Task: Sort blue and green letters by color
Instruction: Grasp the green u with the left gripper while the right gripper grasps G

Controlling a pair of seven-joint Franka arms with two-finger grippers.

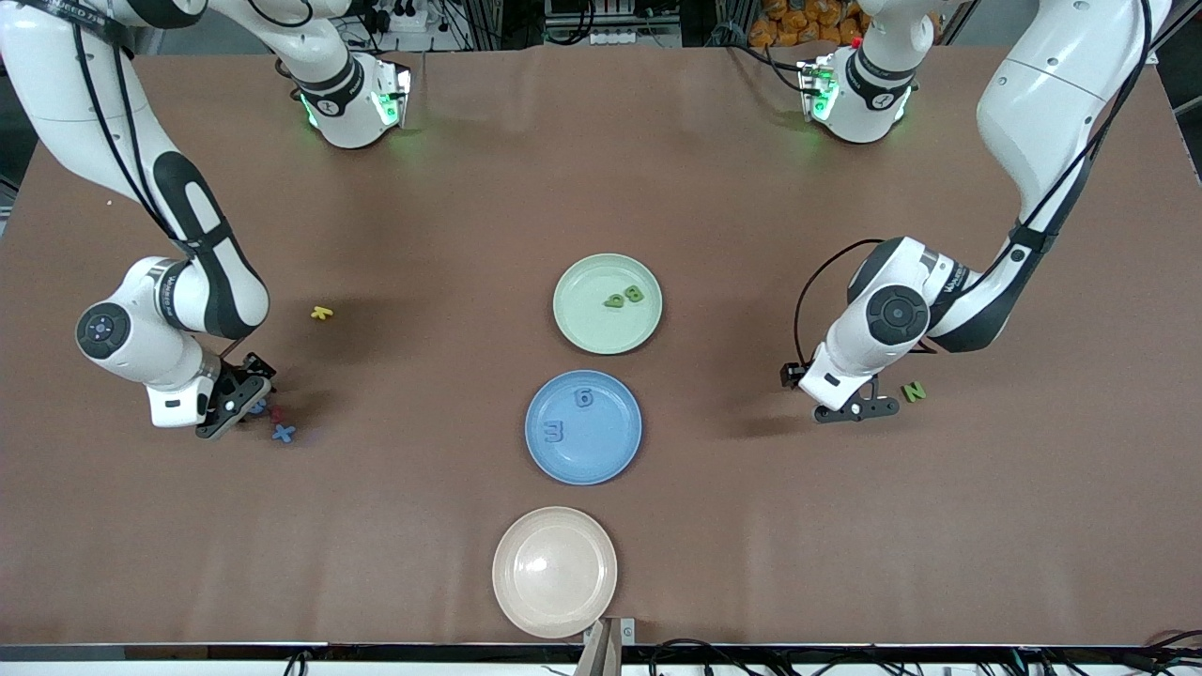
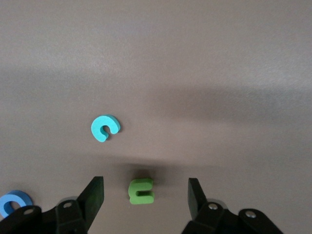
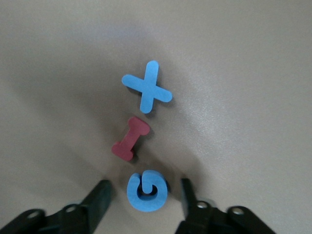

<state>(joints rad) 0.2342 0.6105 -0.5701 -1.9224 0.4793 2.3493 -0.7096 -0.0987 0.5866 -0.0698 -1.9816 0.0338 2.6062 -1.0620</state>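
My left gripper (image 2: 145,185) is open, low over the table, with a green letter (image 2: 142,190) lying between its fingers, untouched. In the front view this gripper (image 1: 857,407) is beside a green N (image 1: 914,391). My right gripper (image 3: 145,187) is open around a blue G (image 3: 146,191) on the table; in the front view the gripper (image 1: 242,399) is at the right arm's end. A blue X (image 3: 146,86) (image 1: 284,433) lies close by. The green plate (image 1: 582,324) holds two green letters (image 1: 624,298). The blue plate (image 1: 601,460) holds two blue letters.
A red I piece (image 3: 130,138) lies between the G and the X. A teal hook piece (image 2: 105,128) and a blue ring (image 2: 14,202) lie near the left gripper. A yellow piece (image 1: 322,313) lies apart. A pale pink plate (image 1: 555,571) sits nearest the front camera.
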